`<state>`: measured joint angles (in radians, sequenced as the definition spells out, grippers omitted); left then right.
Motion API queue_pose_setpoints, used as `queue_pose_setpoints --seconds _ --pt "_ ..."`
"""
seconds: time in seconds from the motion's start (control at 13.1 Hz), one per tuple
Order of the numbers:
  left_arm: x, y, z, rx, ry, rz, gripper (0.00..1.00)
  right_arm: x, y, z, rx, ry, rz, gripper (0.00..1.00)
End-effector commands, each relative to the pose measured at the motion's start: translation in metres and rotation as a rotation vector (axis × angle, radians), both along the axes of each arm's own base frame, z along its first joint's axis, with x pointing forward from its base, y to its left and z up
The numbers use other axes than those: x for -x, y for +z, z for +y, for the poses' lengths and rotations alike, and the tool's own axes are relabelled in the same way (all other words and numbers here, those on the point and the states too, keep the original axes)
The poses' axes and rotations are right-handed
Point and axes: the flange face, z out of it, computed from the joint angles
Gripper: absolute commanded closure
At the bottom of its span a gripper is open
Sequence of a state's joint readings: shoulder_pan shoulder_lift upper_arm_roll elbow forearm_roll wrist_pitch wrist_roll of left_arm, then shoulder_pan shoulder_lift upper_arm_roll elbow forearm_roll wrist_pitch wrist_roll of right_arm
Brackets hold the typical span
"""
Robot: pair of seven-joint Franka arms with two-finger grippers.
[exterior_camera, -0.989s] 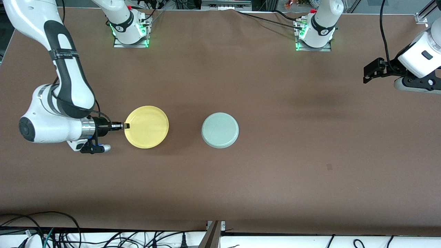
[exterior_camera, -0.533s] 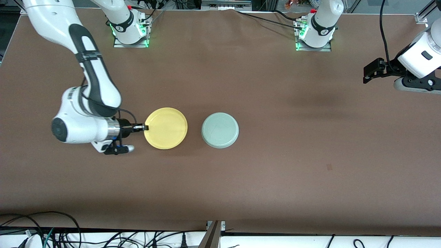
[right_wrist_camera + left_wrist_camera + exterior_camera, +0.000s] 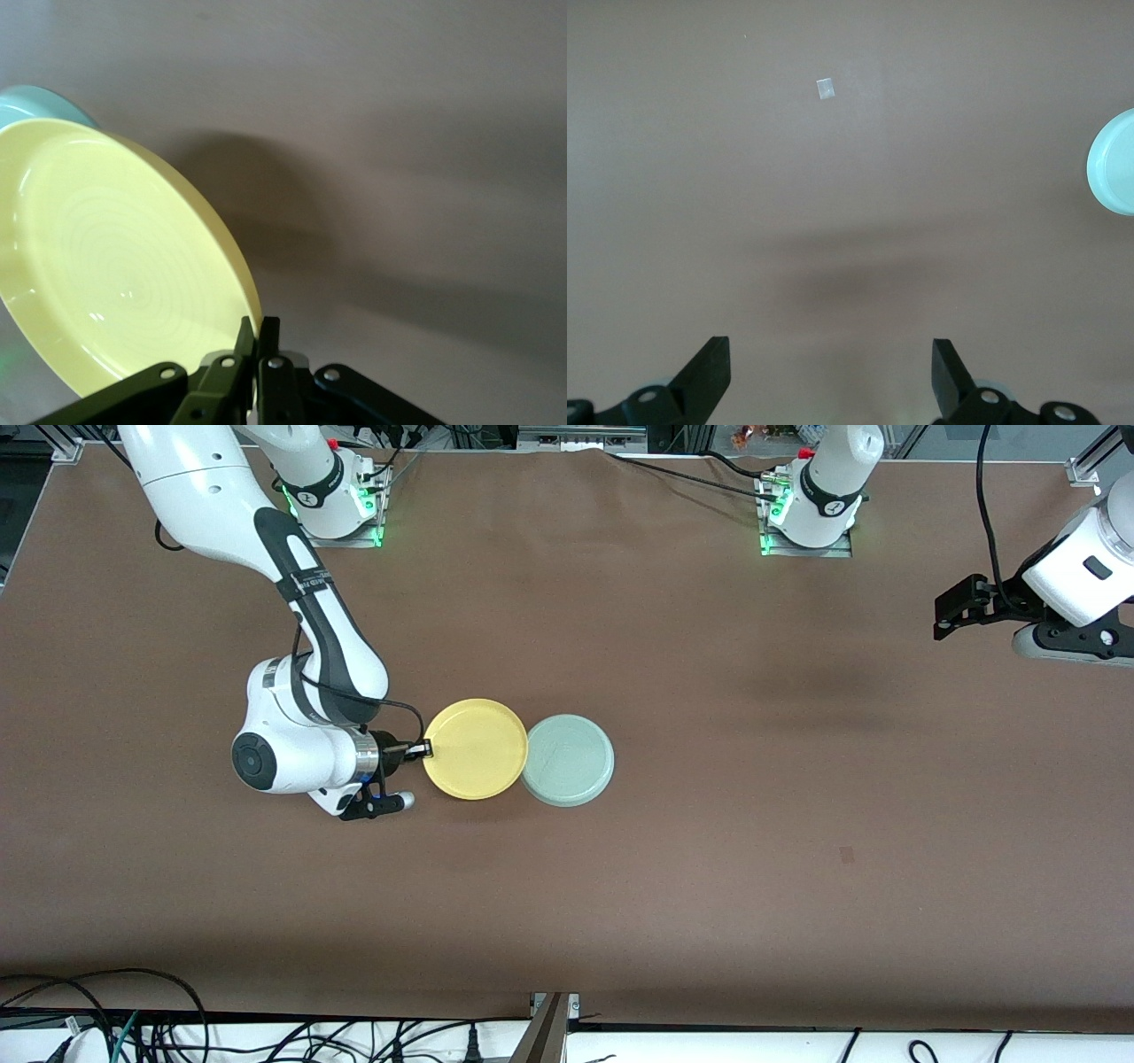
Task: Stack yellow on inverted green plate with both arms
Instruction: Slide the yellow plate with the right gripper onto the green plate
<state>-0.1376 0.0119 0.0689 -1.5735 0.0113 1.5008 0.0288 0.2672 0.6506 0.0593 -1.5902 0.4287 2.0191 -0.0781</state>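
The yellow plate [image 3: 476, 748] hangs rim-up just above the table, its edge overlapping the rim of the green plate [image 3: 569, 760]. My right gripper [image 3: 425, 751] is shut on the yellow plate's rim at the side toward the right arm's end. In the right wrist view the yellow plate [image 3: 115, 266] fills the frame beside my right gripper [image 3: 258, 332], and a sliver of the green plate [image 3: 40, 104] shows past it. The green plate lies upside down at mid-table. My left gripper [image 3: 944, 614] waits open high over the left arm's end; its wrist view shows my left gripper [image 3: 831, 372] and the green plate's edge [image 3: 1114, 164].
The brown table cover [image 3: 709, 850] spreads wide around both plates. A small pale mark [image 3: 847, 856] lies on it nearer the front camera, also seen as a pale mark [image 3: 826, 88] in the left wrist view. Cables run along the table's front edge.
My right arm has carried the yellow plate across the table toward the green plate, from well apart to overlapping its rim. The left arm has not moved.
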Motion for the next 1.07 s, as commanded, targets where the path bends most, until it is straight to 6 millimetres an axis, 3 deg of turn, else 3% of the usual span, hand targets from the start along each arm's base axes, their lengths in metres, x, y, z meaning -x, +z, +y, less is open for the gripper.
queue_pose_setpoints --seconds 0.0,0.23,0.46,0.84,0.99 --pt "-0.003 0.001 -0.002 0.001 -0.013 -0.003 0.00 -0.014 0.009 0.040 -0.080 -0.016 -0.058 1.00" --pt "-0.003 0.001 -0.002 0.001 -0.013 -0.003 0.00 -0.006 -0.020 0.081 -0.112 -0.085 -0.068 1.00" --pt "-0.003 0.001 -0.002 0.001 -0.013 -0.003 0.00 0.006 -0.019 0.114 -0.098 -0.126 -0.073 1.00" --pt "-0.004 0.002 -0.002 0.001 -0.013 -0.005 0.00 0.015 -0.022 0.126 -0.083 -0.087 -0.077 1.00" --pt "-0.004 0.002 -0.002 0.001 -0.013 -0.005 0.00 0.023 -0.032 0.134 -0.063 -0.065 -0.090 1.00"
